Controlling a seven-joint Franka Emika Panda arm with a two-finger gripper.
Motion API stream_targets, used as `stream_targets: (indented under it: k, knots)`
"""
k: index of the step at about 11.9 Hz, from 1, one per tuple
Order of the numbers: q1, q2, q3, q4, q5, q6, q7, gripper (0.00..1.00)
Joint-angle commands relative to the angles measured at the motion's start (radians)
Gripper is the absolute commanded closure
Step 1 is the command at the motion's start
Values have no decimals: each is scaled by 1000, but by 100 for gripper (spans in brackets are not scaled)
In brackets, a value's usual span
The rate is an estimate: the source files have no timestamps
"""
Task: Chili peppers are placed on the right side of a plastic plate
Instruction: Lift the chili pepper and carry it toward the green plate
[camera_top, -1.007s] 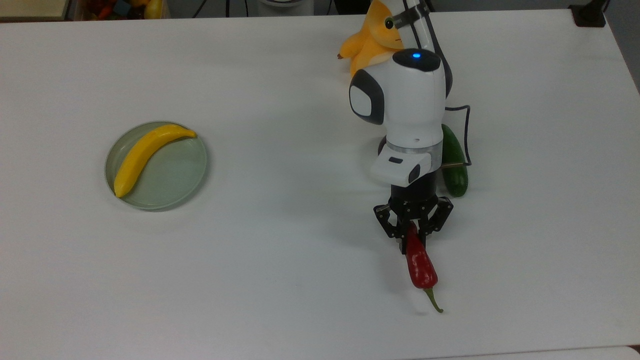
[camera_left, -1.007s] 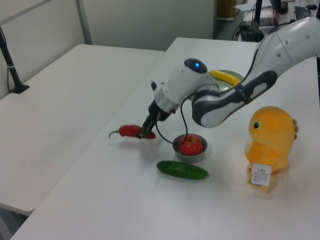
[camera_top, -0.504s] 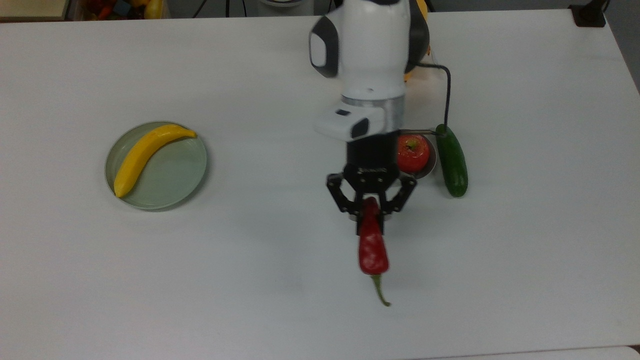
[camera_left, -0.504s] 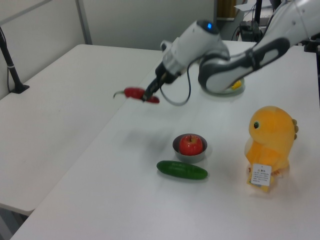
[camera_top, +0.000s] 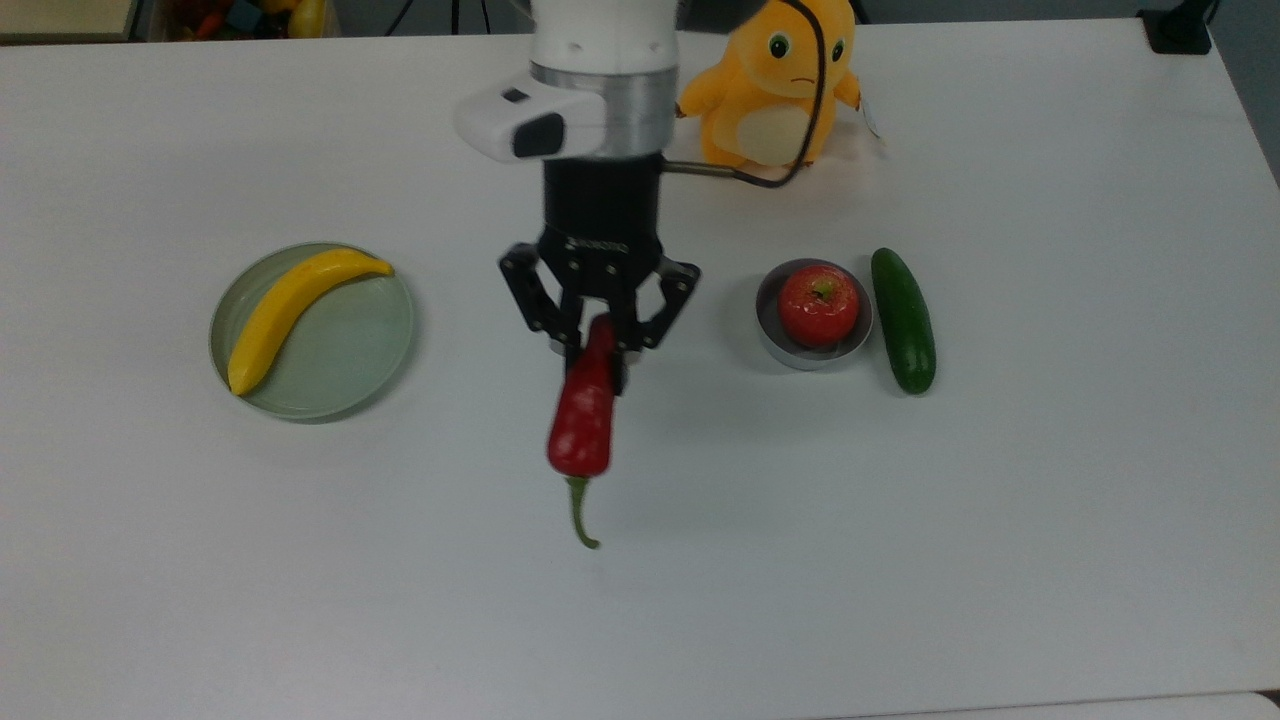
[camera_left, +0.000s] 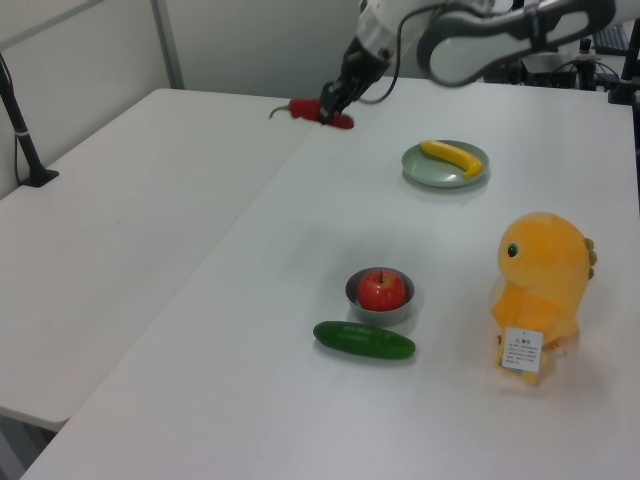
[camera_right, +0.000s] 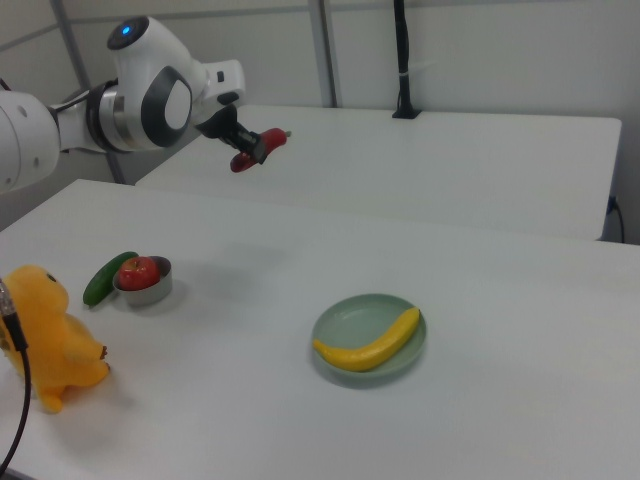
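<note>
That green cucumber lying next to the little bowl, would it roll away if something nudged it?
Probably, if pushed from the side: the cucumber is a smooth rounded cylinder lying flat on the table. A nudge toward the bowl would likely just press it against the rim, since they lie close together. Its glossy skin suggests it could be slippery to grip.

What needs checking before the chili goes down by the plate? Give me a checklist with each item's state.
1. Grip: end effector shut on the chili pepper, which hangs stem end away from it: ok.
2. Pepper clear of the table: it is carried high above it in the right view: ok.
3. Plastic plate position: sits toward the top view's left, not yet reached: ok.
4. Plate contents: a banana lies across it, one tip at the rim: ok, avoid it.
5. Landing spot: bare table between plate and pepper in the top view: ok.
6. Firmness of the grip: cannot tell.
</note>
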Motion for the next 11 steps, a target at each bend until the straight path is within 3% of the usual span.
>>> stream_targets:
  k: [1,5,8,11]
  knots:
    - [-72,-97,3,-61,39,-83,-51,100]
    - [-175,-139,-68,-56,222,-287,-466,100]
    - [-250,-122,-140,-73,282,-292,-626,100]
    - [-284,-126,-218,-154,370,-281,-788,100]
